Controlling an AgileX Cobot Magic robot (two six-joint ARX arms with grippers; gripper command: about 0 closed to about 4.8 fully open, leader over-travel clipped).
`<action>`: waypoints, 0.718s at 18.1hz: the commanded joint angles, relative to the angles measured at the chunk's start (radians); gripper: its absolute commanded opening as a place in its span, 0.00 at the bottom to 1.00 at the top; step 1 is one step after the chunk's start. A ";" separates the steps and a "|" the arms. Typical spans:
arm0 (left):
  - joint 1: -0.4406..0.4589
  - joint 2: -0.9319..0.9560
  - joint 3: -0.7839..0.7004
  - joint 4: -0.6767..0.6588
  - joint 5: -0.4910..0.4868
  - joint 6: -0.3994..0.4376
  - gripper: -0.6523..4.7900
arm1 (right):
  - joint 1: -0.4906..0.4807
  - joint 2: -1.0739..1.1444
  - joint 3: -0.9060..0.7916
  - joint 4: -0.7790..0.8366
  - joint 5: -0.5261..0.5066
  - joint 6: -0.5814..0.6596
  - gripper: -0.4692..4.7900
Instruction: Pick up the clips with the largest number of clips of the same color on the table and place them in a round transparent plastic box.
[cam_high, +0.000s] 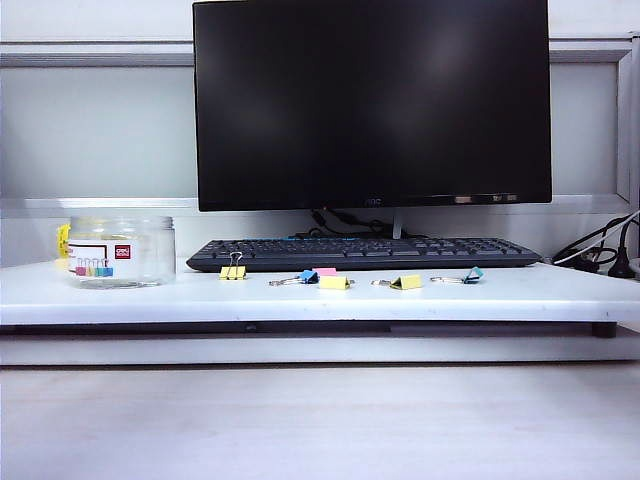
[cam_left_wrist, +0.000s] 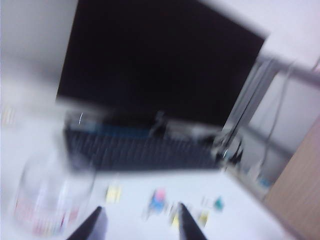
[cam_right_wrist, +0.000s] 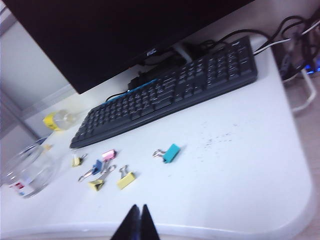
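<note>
Yellow clips (cam_high: 233, 272) (cam_high: 334, 283) (cam_high: 406, 283) lie in a loose row on the white table (cam_high: 520, 290), all in front of the black keyboard (cam_high: 360, 252). One sits before the keyboard's left end with its wire handles standing up; the second is before the keyboard's middle, touching or just beside a pink clip (cam_high: 324, 271) and a blue clip (cam_high: 308, 277); the third lies further right. Right of that, before the keyboard's right part, lies a teal clip (cam_high: 473, 275), apart from the others. The clear jar (cam_high: 121, 251) stands upright on the table just left of the keyboard's left end, its label showing a row of coloured clips; whether it has a lid on I cannot tell. Behind the keyboard rises a dark monitor (cam_high: 372, 100), and cables (cam_high: 600, 255) trail off past the keyboard's right end.

No arm shows in the exterior view. In the blurred left wrist view the left gripper (cam_left_wrist: 139, 224) hangs above the table on the near side of the keyboard, its two dark fingers (cam_left_wrist: 92, 227) spread apart with nothing between them; the jar (cam_left_wrist: 52, 197) and the clips (cam_left_wrist: 113, 192) lie ahead of it. In the right wrist view the right gripper (cam_right_wrist: 137, 222) is also on the near side of the keyboard (cam_right_wrist: 167, 95), its fingers pressed together and empty, with the yellow clips (cam_right_wrist: 126, 180) ahead of it, untouched.
</note>
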 joint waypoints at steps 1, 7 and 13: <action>0.000 0.154 0.150 0.005 0.026 0.034 0.62 | 0.000 -0.002 -0.004 0.021 -0.022 0.004 0.09; -0.008 0.628 0.397 -0.168 0.134 0.204 0.62 | 0.000 -0.002 -0.004 0.020 -0.032 0.003 0.09; -0.406 0.967 0.414 -0.089 -0.111 0.338 0.62 | 0.000 -0.002 -0.004 0.016 -0.044 -0.001 0.09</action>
